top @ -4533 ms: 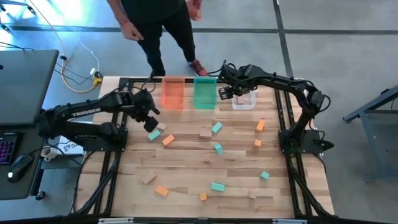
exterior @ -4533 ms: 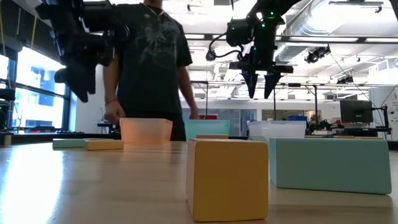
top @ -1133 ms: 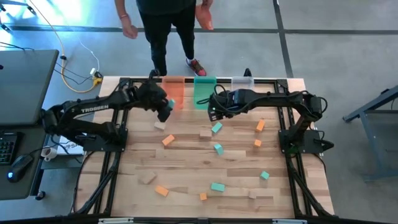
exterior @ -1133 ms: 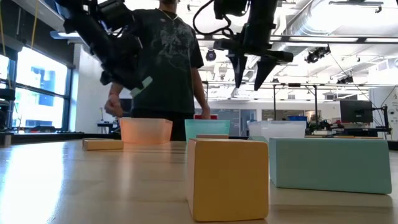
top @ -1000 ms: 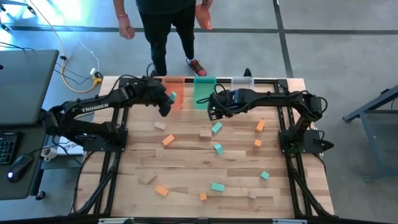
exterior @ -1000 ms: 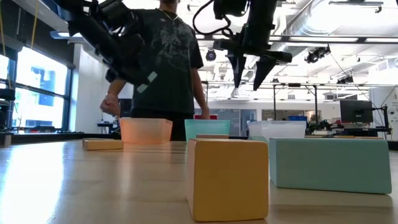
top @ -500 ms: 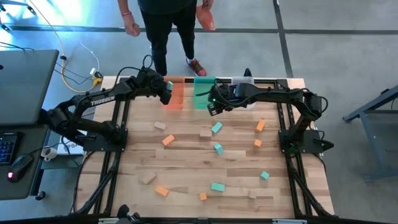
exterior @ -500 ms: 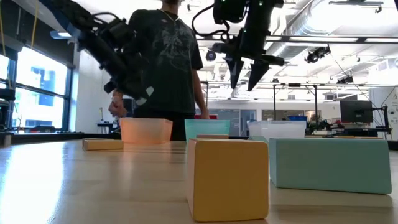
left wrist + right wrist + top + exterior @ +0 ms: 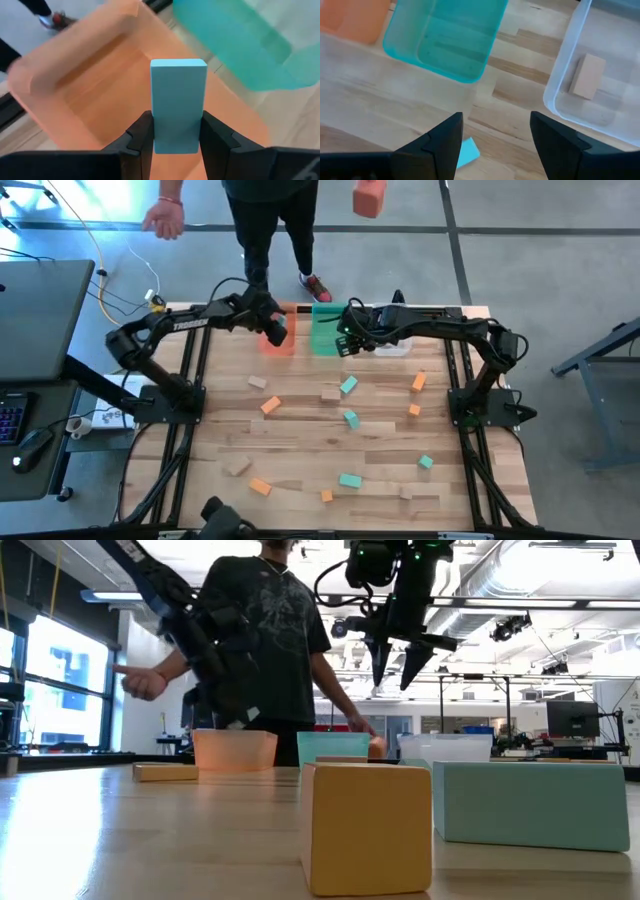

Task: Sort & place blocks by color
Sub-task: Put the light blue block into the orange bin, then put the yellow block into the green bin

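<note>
The left gripper (image 9: pixel 176 142) squeezes a blue-green block (image 9: pixel 178 105) above the orange tray (image 9: pixel 75 95), so it should probably move over to the green tray (image 9: pixel 235 45) before letting go, while the right gripper (image 9: pixel 495 137) waits open nearby.

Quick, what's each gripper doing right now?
Left gripper: closed on a teal rectangular block, over the orange tray.
Right gripper: open, empty, near the green tray.
</note>
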`<state>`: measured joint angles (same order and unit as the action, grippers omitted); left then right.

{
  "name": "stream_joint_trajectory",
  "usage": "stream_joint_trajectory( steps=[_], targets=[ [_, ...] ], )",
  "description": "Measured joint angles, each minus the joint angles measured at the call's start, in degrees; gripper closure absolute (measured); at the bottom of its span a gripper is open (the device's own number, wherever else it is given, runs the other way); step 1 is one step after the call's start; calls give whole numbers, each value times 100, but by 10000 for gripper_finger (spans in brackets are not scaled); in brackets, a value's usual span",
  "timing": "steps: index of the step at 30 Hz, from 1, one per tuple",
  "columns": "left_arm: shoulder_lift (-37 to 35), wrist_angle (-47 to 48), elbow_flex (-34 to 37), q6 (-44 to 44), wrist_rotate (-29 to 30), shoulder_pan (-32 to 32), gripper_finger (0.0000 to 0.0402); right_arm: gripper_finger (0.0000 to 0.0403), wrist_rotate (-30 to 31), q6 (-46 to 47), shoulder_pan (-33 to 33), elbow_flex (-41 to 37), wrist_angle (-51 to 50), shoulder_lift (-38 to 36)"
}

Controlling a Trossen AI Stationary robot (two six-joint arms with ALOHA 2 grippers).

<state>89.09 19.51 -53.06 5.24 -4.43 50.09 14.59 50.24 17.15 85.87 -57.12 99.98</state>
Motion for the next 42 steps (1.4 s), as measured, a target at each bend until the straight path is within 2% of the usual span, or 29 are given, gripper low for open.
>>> stream_joint_trajectory(
  steps=[13, 20, 25, 29, 35, 42],
  targets=[
    [637, 293, -181, 13, -8, 0, 295, 183, -326, -156, -4, 1, -92, 0],
    [702, 342, -184, 13, -2, 2, 256, 183, -546, -129, -7, 1, -147, 0],
    [700, 343, -184, -139, -16, 2, 227, 183, -625, -122, -89, 1, -579, 0],
    [700, 341, -184, -94, -254, 2, 204, 183, -693, 58, -202, 1, -897, 0],
    [545, 341, -184, -90, -390, 4, 183, 183, -870, 85, -490, -1, -1116, 0],
    [-54, 341, -183, -140, -391, 4, 181, 183, -819, 371, -865, -1, -1433, 0]
  ],
)
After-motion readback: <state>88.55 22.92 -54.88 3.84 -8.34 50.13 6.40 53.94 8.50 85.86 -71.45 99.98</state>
